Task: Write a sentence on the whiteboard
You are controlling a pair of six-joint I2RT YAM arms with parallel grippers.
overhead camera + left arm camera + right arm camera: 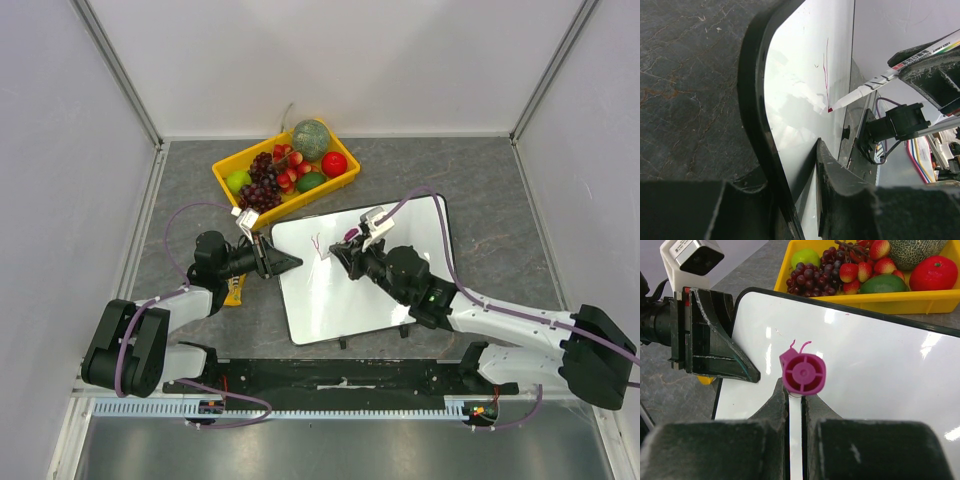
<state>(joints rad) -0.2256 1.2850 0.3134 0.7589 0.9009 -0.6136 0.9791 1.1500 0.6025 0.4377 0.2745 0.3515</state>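
One whiteboard (370,290), held up off the grey table (490,200), a bit skewed, clip edge toward the arm bases. Left rim clamped by the left gripper (285,262) near the far corner: fingers closed onto the board, one finger (832,170) resting on the glossy face, rim between the two. Over the far-left part of the board, the right gripper (347,256), pressed tight around a marker (803,372) with a magenta end cap. Barrel tilted; tip touching the white surface in the left wrist view, at one end of a thin magenta stroke (826,70). Small magenta squiggles just past the cap in the right wrist view. Grippers close together, not touching: left at the edge, right just inboard. So: board under the right, pinched in the left. Beyond the far edge, a yellow bin (900,300) of fruit: grapes, strawberries, a lime, a round red one, a green melon. Near the board's corner; contact unclear.
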